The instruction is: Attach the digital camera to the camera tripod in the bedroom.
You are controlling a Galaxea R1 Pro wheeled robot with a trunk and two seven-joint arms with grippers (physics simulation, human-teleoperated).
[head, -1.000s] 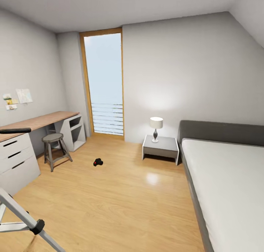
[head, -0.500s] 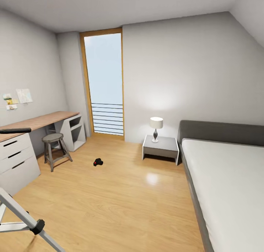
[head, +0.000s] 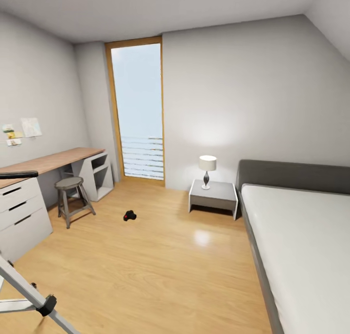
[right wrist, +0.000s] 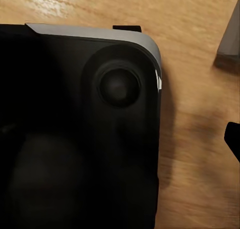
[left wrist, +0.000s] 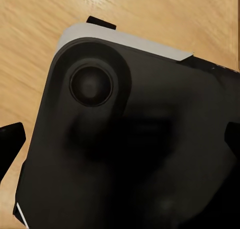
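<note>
Small black boxy digital camera (head: pixel 129 216) with a red spot, lying on the light wood floor (head: pixel 160 261) of the bedroom, between the round grey stool (head: pixel 72 198) and the white bedside table (head: pixel 213 195) with its lit lamp (head: pixel 207 170). Silver-legged camera tripod (head: pixel 30 299) with black joints at the near left corner, black pan handle (head: pixel 18 175) above the white-drawered, wood-topped worktop (head: pixel 48 162). Paper notes (head: pixel 22 131) pinned on the wall, writing too small to read. No brand or label legible. Grey-headboard bed (head: pixel 301 237) at right. Hand state on either arm: cannot tell; wrist views mostly dark robot body over floor.
</note>
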